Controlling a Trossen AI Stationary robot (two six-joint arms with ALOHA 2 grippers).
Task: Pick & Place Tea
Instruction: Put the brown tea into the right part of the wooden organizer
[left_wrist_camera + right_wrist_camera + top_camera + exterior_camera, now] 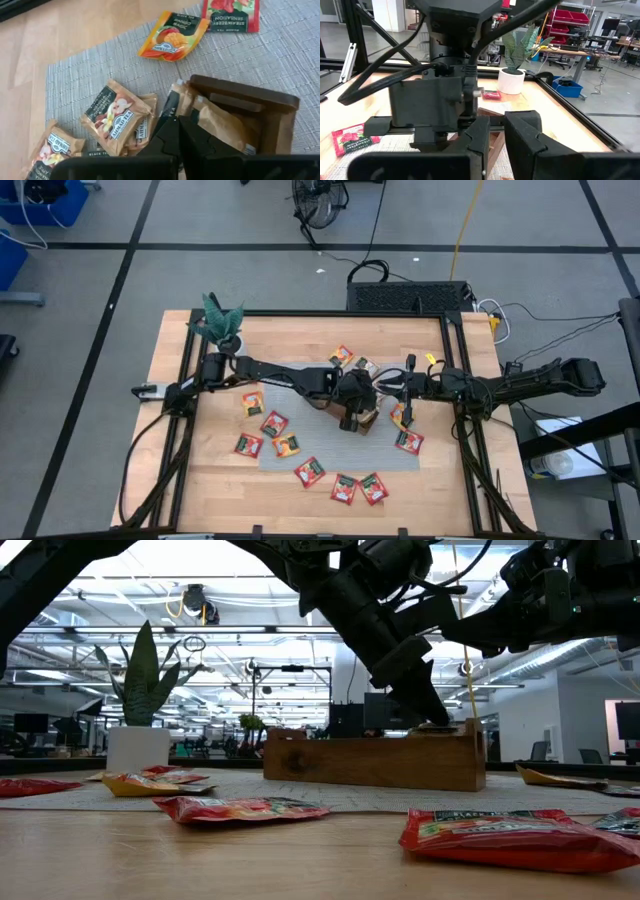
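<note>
A pale wooden table top (200, 480) framed by black rails carries a grey woven mat (280, 60), with a white pot holding a spiky green plant (222, 325) at one far corner. Beyond the table the low view shows a bright open workshop with ceiling lights, desks and screens.

Near the mat's middle stands a brown wooden compartment tray (370, 758). In the left wrist view its open compartment holds tan paper tea sachets (220, 125) standing on edge, directly ahead of the left gripper's (179, 131) fingertips. Those fingers are pressed together; nothing can be seen between them. Just beside them, outside the tray, lie more tan sachets with dark labels (116, 120) flat on the mat, and farther ahead an orange-yellow sachet (172, 36) and a red one (231, 14).

The remaining red tea sachets (308, 471) are scattered flat over mat and wood around the tray, most toward the table's near edge.

The right gripper (496, 131) hangs close by, its fingers pointed at the left arm's wrist, nearly closed with a narrow gap; whether they hold anything cannot be told.
</note>
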